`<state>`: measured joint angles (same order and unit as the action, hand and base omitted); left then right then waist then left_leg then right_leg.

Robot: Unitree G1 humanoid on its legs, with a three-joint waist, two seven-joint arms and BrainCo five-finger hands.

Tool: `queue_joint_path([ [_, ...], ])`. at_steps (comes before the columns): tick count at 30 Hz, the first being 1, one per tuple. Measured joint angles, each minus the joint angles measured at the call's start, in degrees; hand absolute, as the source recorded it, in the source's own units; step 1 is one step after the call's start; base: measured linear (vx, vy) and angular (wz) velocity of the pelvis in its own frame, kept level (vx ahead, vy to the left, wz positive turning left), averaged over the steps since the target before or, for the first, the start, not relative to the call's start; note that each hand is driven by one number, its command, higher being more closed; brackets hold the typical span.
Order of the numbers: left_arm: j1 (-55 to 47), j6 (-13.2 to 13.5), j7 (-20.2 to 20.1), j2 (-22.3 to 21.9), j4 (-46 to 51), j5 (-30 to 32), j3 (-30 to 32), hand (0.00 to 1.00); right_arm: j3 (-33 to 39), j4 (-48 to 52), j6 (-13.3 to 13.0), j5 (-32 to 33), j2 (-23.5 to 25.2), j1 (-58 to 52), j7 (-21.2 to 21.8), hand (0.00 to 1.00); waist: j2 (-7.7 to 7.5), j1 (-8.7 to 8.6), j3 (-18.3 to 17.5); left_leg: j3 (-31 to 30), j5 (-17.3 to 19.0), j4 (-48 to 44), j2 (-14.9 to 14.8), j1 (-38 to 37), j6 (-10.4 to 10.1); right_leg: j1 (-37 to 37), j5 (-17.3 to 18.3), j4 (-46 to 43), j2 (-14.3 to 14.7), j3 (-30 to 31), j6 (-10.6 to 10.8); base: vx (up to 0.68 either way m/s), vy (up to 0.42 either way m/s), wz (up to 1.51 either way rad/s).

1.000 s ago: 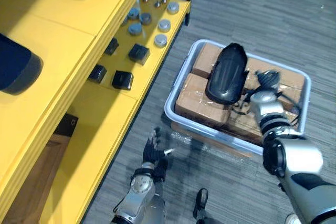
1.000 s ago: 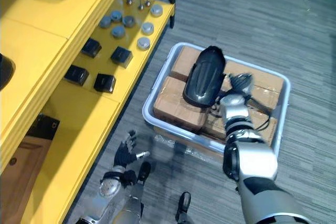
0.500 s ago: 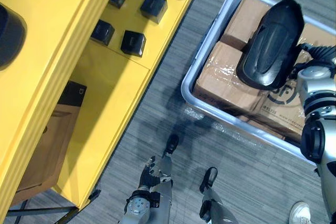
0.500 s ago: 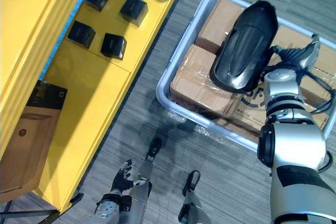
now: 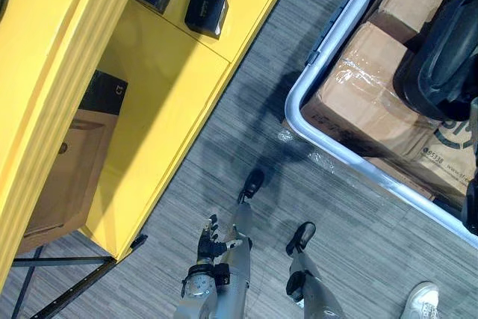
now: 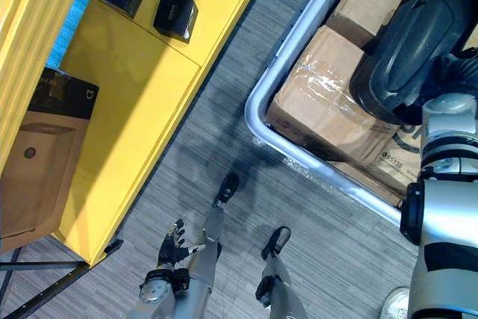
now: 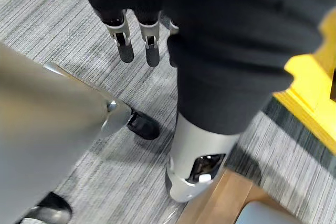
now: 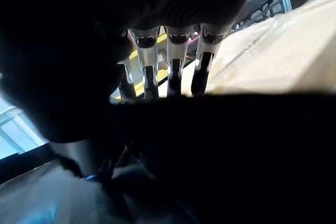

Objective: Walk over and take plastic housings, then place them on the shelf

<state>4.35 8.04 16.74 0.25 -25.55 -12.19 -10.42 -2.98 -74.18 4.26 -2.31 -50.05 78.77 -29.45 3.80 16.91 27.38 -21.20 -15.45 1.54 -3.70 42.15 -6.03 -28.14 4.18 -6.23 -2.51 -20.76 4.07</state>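
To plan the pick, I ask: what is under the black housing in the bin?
Taped cardboard boxes lie under the housing, inside the grey bin. The box tops beneath it are covered.

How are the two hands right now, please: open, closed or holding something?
Left hand: open, holding nothing.
Right hand: against the black housing, gripping it.

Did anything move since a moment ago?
The camera and both hands moved: the whole view shifted, and the right hand closed on the black housing; nothing was dropped. The black housing still lies on the boxes in the bin with the right hand against it. The left hand still hangs open.
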Motion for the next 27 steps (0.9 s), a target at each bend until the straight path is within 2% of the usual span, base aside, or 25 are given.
queue_joint_path([
  [6,-0.8,-0.4,-0.2,-0.8,1.8,0.0,2.1,0.0,1.0,1.1,0.8,-0.2,1.5,-2.9,3.6,1.0,-0.02,-0.33,0.0,0.8,0.0,0.0,-0.1,-3.9,0.0,3.0,0.8,-1.3,-0.4,-0.3,-0.6,0.0,-0.012,-0.01],
  [9,-2.0,-0.3,-0.2,-0.6,2.5,0.2,2.2,0.0,3.2,-1.3,1.0,0.0,4.5,-3.0,6.9,1.0,0.0,-0.64,0.0,0.9,0.0,0.2,-0.1,-7.3,0.0,6.1,0.8,-1.1,-0.5,-0.2,-0.7,-0.01,-0.039,-0.01],
  [14,-5.7,-0.3,-0.2,-0.2,7.1,0.7,2.1,0.0,1.9,-2.2,1.1,-0.5,8.7,-2.7,8.0,1.0,-0.01,-0.59,0.0,1.2,0.1,0.5,-0.4,-11.3,-0.1,9.9,1.3,-1.3,-0.4,-0.2,-1.2,-0.04,-0.058,0.01],
  [18,-9.7,-0.1,-0.4,1.6,14.1,1.2,2.2,0.0,0.4,2.0,0.8,-2.7,12.3,-2.7,7.6,1.0,-0.16,-0.88,0.1,2.4,0.1,2.0,-0.9,-15.9,-0.1,13.2,1.2,-1.5,-0.4,1.0,-1.2,-0.01,-0.061,-0.11],
  [22,-11.3,1.1,-0.3,3.7,20.4,1.1,3.5,0.0,-2.8,9.3,-1.1,-7.0,16.5,-3.0,7.0,1.0,-1.32,-3.22,-0.4,4.1,0.0,3.1,-1.5,-19.0,0.0,15.1,1.2,-1.4,-0.2,2.5,-1.2,0.02,-0.074,-0.18],
  [24,-11.2,1.3,-0.3,4.2,23.4,1.0,3.8,0.0,-2.9,13.7,-1.9,-9.1,17.8,-4.9,6.9,1.0,-2.36,-4.17,-1.0,5.1,0.0,3.3,-1.6,-20.3,0.1,16.1,1.2,-1.1,-0.3,3.1,-1.2,0.03,-0.061,-0.15],
  [25,-10.8,1.8,-0.2,4.4,25.5,1.0,3.8,0.0,-3.6,15.7,-1.9,-10.9,18.8,-6.1,6.6,1.0,-3.25,-5.32,-1.6,5.3,0.0,3.4,-1.6,-21.1,0.1,16.8,1.2,-1.1,-0.3,3.2,-1.2,0.04,-0.056,-0.04],
  [27,-8.5,2.1,-0.1,5.1,26.1,0.8,3.7,0.0,-4.8,18.3,-1.9,-12.6,19.0,-8.1,6.5,1.0,-3.87,-6.4,-2.3,5.5,0.0,3.4,-1.6,-22.0,0.0,18.0,1.2,-0.5,-0.3,3.2,-1.2,0.04,-0.055,0.01],
])
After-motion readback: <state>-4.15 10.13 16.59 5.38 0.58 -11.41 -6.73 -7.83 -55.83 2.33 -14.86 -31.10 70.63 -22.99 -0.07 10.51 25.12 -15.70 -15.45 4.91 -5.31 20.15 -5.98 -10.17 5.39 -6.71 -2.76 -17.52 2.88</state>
